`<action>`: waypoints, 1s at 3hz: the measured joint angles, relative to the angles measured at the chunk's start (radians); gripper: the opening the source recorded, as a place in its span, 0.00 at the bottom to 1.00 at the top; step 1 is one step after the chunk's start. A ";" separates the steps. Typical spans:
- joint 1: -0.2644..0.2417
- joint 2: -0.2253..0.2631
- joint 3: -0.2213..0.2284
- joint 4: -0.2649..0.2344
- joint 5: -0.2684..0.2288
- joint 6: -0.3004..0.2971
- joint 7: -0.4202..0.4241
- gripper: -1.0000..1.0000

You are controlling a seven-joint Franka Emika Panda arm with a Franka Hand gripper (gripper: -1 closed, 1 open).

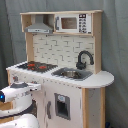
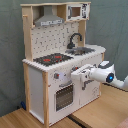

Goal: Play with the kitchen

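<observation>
The second exterior view gives us the clearest look at the kitchen point(image 2: 60, 60), a tall white and light-wood toy unit standing on a wooden floor point(image 2: 20, 120) in front of a grey-green curtain point(image 2: 10, 50). On its counter we see the black hob point(image 2: 52, 59) with red rings, and beside it, toward the second exterior view's right, the sink point(image 2: 82, 50) with the black faucet point(image 2: 75, 39) arching over it. Above the hob hangs the grey hood point(image 2: 49, 20), and next to the hood sits a small microwave panel point(image 2: 77, 11) in the upper shelf. Below the hob is the oven door point(image 2: 64, 96) with its dark window, and knobs point(image 2: 64, 75) line the strip just over it.

The arm point(image 2: 111, 76) reaches in from the second exterior view's right, and its gripper point(image 2: 79, 77) sits right against the kitchen front, at the height of the knob strip and just beside the oven door. Its jaws are closed, but we cannot tell whether they have hold of anything.

In the first exterior view we see the kitchen point(image 1: 60, 65) from its other side, with the arm point(image 1: 17, 95) low at the first exterior view's left, close to the front below the hob point(image 1: 36, 65).
</observation>
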 joint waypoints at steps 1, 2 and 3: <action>0.000 0.000 -0.001 0.002 0.003 0.000 0.000 1.00; 0.004 0.003 -0.001 0.029 0.092 -0.009 0.001 1.00; 0.015 0.022 -0.001 0.026 0.126 -0.081 0.058 1.00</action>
